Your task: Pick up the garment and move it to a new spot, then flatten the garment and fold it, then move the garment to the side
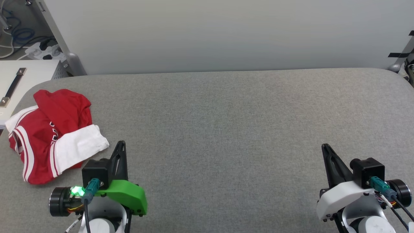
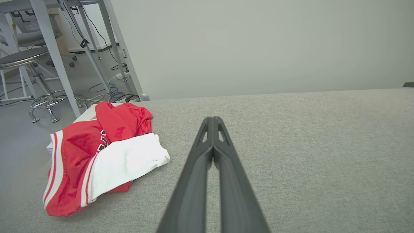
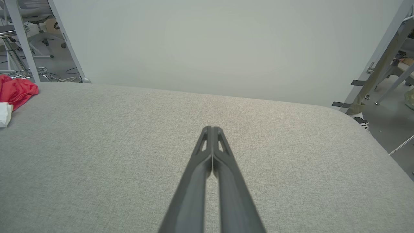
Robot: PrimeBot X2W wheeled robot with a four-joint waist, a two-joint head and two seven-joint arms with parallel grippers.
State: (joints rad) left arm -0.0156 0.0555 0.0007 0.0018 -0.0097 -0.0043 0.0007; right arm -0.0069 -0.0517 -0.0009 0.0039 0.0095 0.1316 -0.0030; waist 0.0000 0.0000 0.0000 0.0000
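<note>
- First, at the far left, the garment (image 1: 55, 136) was seen crumpled in a heap near the left end of the grey padded table (image 1: 226, 123). Its red body was bunched, and one white sleeve was laid across the top.
- Just right of it, the left gripper (image 1: 121, 143) was held clenched, with its fingers pressed together on themselves and kept apart from the cloth.
- At the far right, the right gripper (image 1: 324, 146) was likewise found clenched on itself, well apart from the garment.
</note>
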